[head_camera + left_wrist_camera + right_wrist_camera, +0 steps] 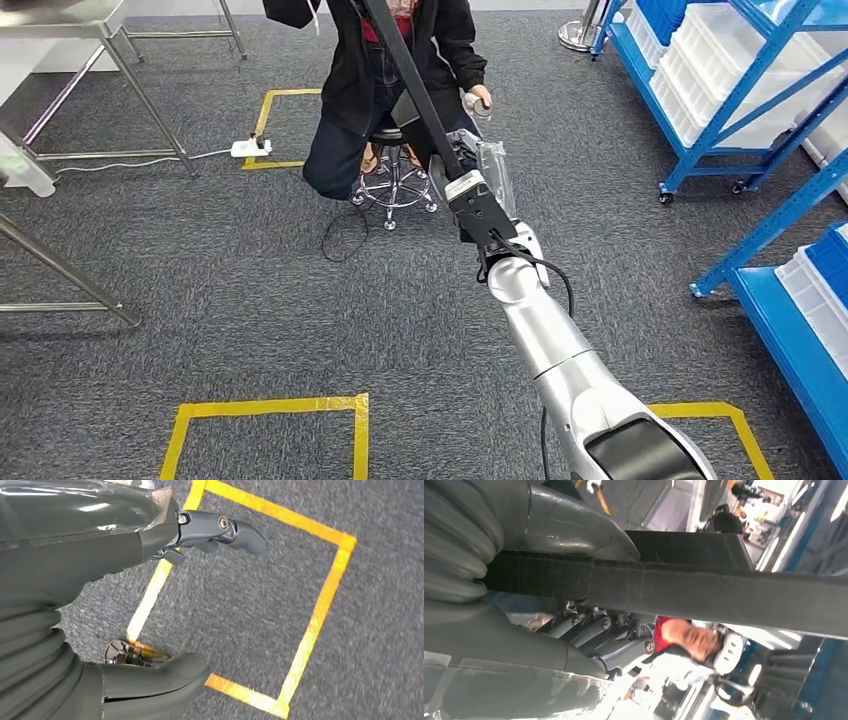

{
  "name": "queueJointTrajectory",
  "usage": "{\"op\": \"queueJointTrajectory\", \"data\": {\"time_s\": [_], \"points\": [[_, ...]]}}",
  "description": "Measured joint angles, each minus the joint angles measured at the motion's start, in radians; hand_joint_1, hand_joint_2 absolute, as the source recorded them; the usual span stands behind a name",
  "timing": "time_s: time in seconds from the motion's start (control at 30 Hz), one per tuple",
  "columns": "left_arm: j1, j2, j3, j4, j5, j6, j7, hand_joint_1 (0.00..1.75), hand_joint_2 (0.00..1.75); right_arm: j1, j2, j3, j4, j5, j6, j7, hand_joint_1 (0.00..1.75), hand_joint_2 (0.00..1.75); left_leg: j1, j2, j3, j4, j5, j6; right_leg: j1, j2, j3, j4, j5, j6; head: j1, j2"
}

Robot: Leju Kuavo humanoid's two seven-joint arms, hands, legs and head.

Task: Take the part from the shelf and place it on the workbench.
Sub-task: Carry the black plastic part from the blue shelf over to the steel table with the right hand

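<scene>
The right hand [478, 190] gripped the part [400, 60], a long black bar that ran up and away from its fingers [589, 630], across the person [400, 70] seated on a stool [395, 180] just beyond. The thumb [569, 520] lay over the bar. Blue shelves [720, 110] stood off to the hand's right. The left hand [150, 545] hung above yellow tape [320, 615] on the carpet [240, 605], fingers apart, holding nothing.
</scene>
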Motion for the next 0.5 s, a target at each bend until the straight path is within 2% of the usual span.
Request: {"op": "queueJointTrajectory", "data": {"time_s": [0.03, 0.1, 0.17, 0.2, 0.23, 0.27, 0.33, 0.37, 0.4, 0.43, 0.47, 0.5], "points": [[0.0, 0.0, 0.0, 0.0, 0.0, 0.0, 0.0, 0.0, 1.75, 0.0, 0.0, 0.0, -0.001, 0.0, 0.0, 0.0, 1.75, 1.75, 0.002, -0.009, 0.004, -0.005, 0.004, 0.007, -0.002, 0.016, -0.008, 0.02, -0.012, 0.002, 0.0, 0.0], [-0.002, 0.0, 0.0, 0.0, 0.0, 0.0, -0.002, 0.0, 1.75, 0.002, -0.003, -0.001, -0.002, 0.0, 0.0, 0.0, 1.75, 1.75, 0.005, -0.026, 0.008, -0.011, 0.008, 0.018, -0.006, 0.06, -0.056, 0.123, -0.06, -0.005, 0.002, 0.0], [-0.002, 0.0, 0.0, 0.0, 0.0, 0.0, -0.003, 0.0, 1.75, 0.009, -0.006, -0.002, -0.002, -0.001, 0.0, 0.0, 1.75, 1.75, 0.006, -0.048, 0.007, -0.011, 0.008, 0.022, -0.008, 0.078, -0.124, 0.26, -0.108, -0.009, 0.003, 0.0], [-0.001, -0.001, 0.0, 0.0, 0.0, 0.0, -0.004, 0.0, 1.75, 0.013, -0.008, -0.002, -0.002, -0.001, 0.0, 0.0, 1.75, 1.75, 0.006, -0.061, 0.007, -0.011, 0.008, 0.022, -0.009, 0.081, -0.143, 0.293, -0.115, -0.005, 0.003, 0.0], [0.0, -0.002, 0.0, 0.0, 0.0, 0.0, -0.004, 0.0, 1.75, 0.016, -0.01, -0.002, -0.002, -0.001, 0.0, 0.0, 1.75, 1.75, 0.006, -0.073, 0.007, -0.01, 0.008, 0.021, -0.009, 0.082, -0.142, 0.286, -0.105, 0.002, 0.004, 0.0], [0.001, -0.002, 0.0, 0.0, 0.0, 0.0, -0.004, 0.0, 1.75, 0.017, -0.011, -0.002, -0.002, -0.002, 0.0, 0.001, 1.75, 1.75, 0.007, -0.085, 0.007, -0.009, 0.008, 0.02, -0.011, 0.085, -0.121, 0.238, -0.081, 0.012, 0.004, 0.0], [0.001, -0.002, 0.0, 0.001, 0.0, 0.0, -0.004, 0.0, 1.75, 0.017, -0.012, -0.002, -0.002, -0.002, 0.0, 0.001, 1.75, 1.75, 0.007, -0.107, 0.004, 0.0, 0.004, 0.013, -0.02, 0.114, -0.055, 0.094, -0.023, 0.028, 0.004, 0.0], [0.001, -0.002, 0.0, 0.001, 0.001, -0.001, -0.004, 0.0, 1.75, 0.017, -0.012, -0.002, -0.002, -0.002, 0.001, 0.001, 1.75, 1.75, 0.006, -0.116, 0.001, 0.004, 0.002, 0.008, -0.024, 0.127, -0.03, 0.042, -0.004, 0.03, 0.004, 0.0], [0.001, -0.002, 0.0, 0.001, 0.001, -0.001, -0.004, 0.0, 1.75, 0.018, -0.012, -0.002, -0.002, -0.002, 0.001, 0.001, 1.75, 1.75, 0.005, -0.124, -0.003, 0.006, 0.002, 0.002, -0.025, 0.137, -0.017, 0.015, 0.005, 0.028, 0.004, 0.0], [0.002, -0.001, 0.0, 0.001, 0.001, -0.001, -0.004, 0.0, 1.75, 0.02, -0.011, -0.002, -0.002, -0.002, 0.001, 0.001, 1.75, 1.75, 0.005, -0.131, -0.006, 0.007, 0.003, -0.003, -0.023, 0.135, -0.014, 0.01, 0.006, 0.022, 0.004, 0.0], [0.004, -0.001, 0.0, 0.001, 0.001, -0.001, -0.004, 0.0, 1.75, 0.02, -0.01, -0.002, -0.002, -0.002, 0.002, 0.001, 1.75, 1.75, 0.007, -0.138, -0.008, 0.004, 0.004, -0.008, -0.024, 0.125, -0.014, 0.009, 0.007, 0.016, 0.004, 0.0], [0.006, 0.0, 0.0, 0.001, 0.001, -0.001, -0.004, 0.0, 1.75, 0.02, -0.009, -0.002, -0.002, -0.002, 0.002, 0.001, 1.75, 1.75, 0.009, -0.133, -0.011, 0.006, 0.002, -0.013, -0.024, 0.117, -0.012, 0.007, 0.009, 0.01, 0.004, 0.0]]}}
